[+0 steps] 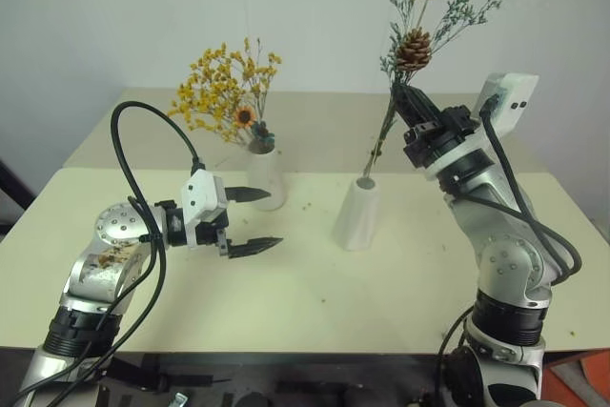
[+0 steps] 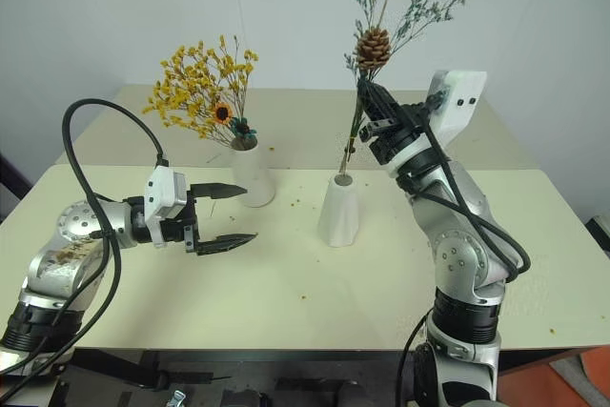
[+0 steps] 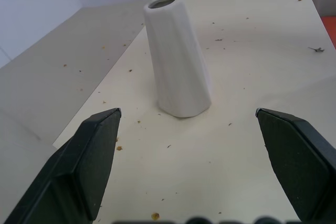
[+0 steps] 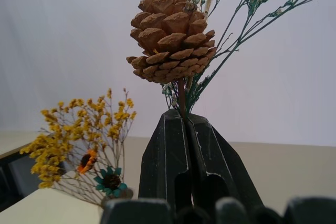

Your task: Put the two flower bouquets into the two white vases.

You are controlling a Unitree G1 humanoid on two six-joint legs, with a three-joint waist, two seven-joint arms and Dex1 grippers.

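The right gripper [image 1: 412, 100], clamped on the stems of the pinecone bouquet [image 1: 414, 48], holds the sparse grey-green bunch upright above the cone-shaped vase [image 1: 358, 213], its stem ends reaching down to the round mouth, apparently lined up so they can slide in. Behind it on the cream bench [image 1: 315, 302], the yellow-orange bouquet [image 1: 227, 92] with its sunflower already stands in the cylinder vase [image 1: 266, 176]. The left gripper [image 1: 250, 220] hovers well above the bench with its jaws spread wide and empty, pointed at the cone-shaped vase, seemingly ready to steady it.
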